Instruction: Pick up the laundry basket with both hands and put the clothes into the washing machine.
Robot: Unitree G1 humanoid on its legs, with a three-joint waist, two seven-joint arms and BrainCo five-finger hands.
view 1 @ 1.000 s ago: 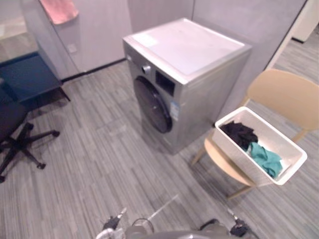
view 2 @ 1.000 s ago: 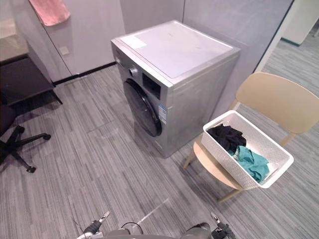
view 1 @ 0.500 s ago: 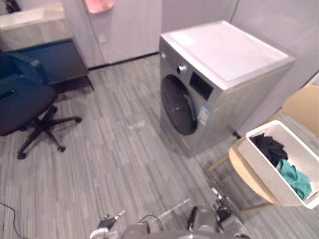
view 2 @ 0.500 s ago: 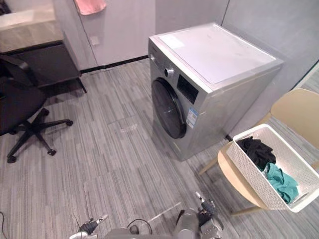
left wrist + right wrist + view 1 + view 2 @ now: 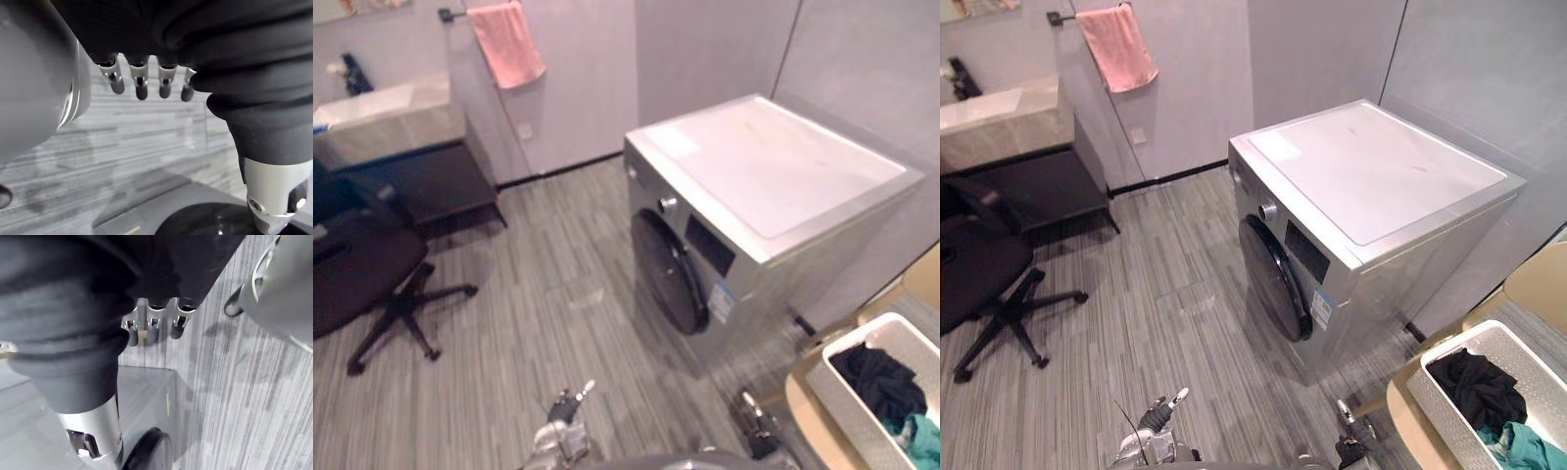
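Note:
The white laundry basket (image 5: 847, 416) rests on a tan chair (image 5: 1398, 411) at the lower right, partly cut off by the edge. In it lie a black garment (image 5: 881, 382) and a teal one (image 5: 1528, 446). Left of it stands the silver washing machine (image 5: 773, 166), its round dark door (image 5: 668, 284) closed. My left hand (image 5: 141, 85) hangs low over the floor with relaxed fingers, holding nothing. My right hand (image 5: 146, 330) hangs the same way, empty. Both hands are well short of the basket, at the bottom edge of the eye views.
A black office chair (image 5: 362, 284) on castors stands at the left. Behind it is a stone-topped counter (image 5: 391, 113) over a dark cabinet. A pink towel (image 5: 507, 44) hangs on the wall rail. Grey plank floor lies open in front of the machine.
The whole picture has swung, so the camera has moved: the basket now sits at the lower right corner and the counter shows. Both hands stay low and empty.

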